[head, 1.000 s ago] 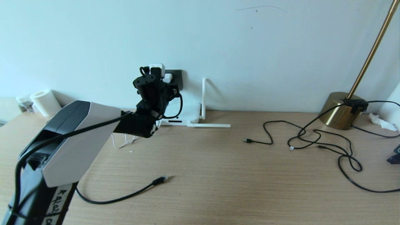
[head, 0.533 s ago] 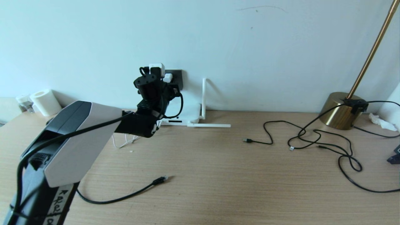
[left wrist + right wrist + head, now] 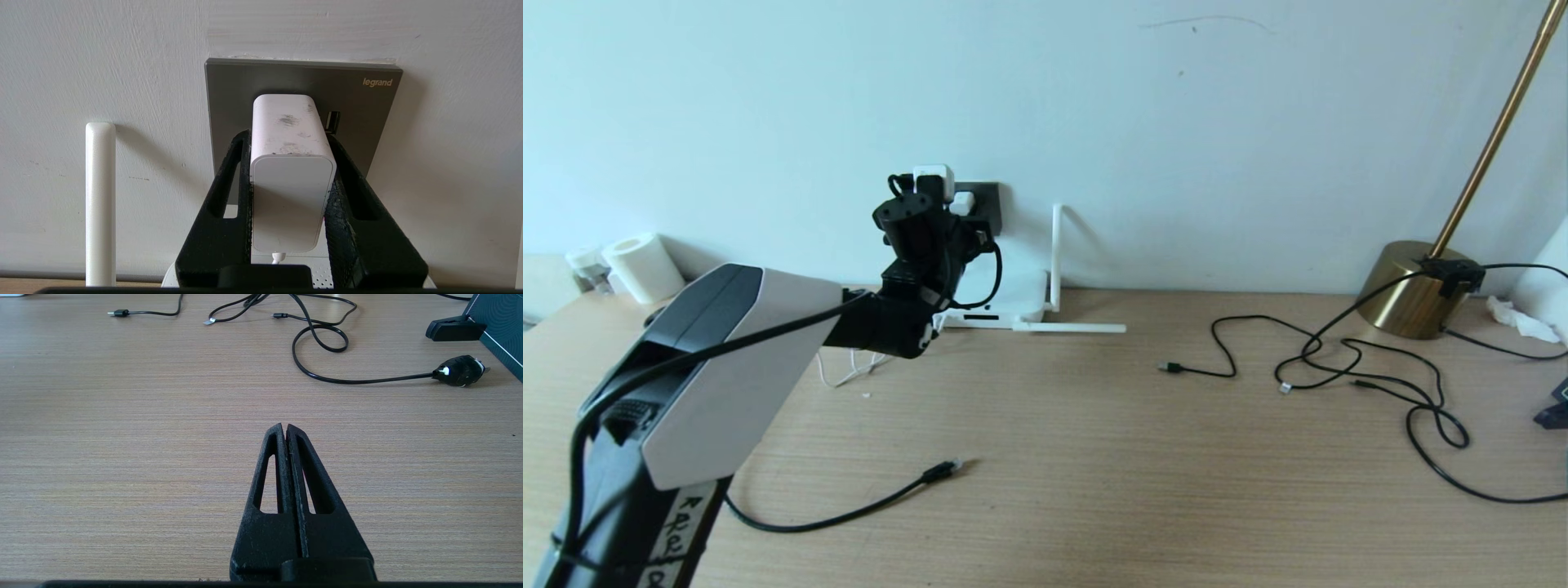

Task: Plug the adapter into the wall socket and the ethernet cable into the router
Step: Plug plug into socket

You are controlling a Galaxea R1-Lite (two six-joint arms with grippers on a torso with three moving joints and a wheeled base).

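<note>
Head view: the left gripper (image 3: pixel 947 204), left of centre, presses the adapter (image 3: pixel 962 202) against the wall socket (image 3: pixel 984 198); the ethernet cable (image 3: pixel 849 513) lies lower left, the router (image 3: pixel 1013 298) below the socket.

Left wrist view: fingers (image 3: pixel 229 171) clamp the adapter (image 3: pixel 291 163) at centre.

Right wrist view: the right gripper (image 3: pixel 284 428), closed tight, hovers over the table (image 3: pixel 122 437).

My left gripper (image 3: pixel 947 200) at the socket (image 3: pixel 984 200), head view.
My left arm reaches up to the wall; the white adapter (image 3: pixel 961 202) sits against the dark socket at the gripper's tip. Router (image 3: pixel 1013 306) lies just below, one antenna upright, one flat on the desk (image 3: pixel 1094 457). Ethernet cable (image 3: pixel 849 510) lies loose nearer me, plug unattached. Thin black cables (image 3: pixel 1339 359) and lamp base (image 3: pixel 1409 290) far right.
</note>
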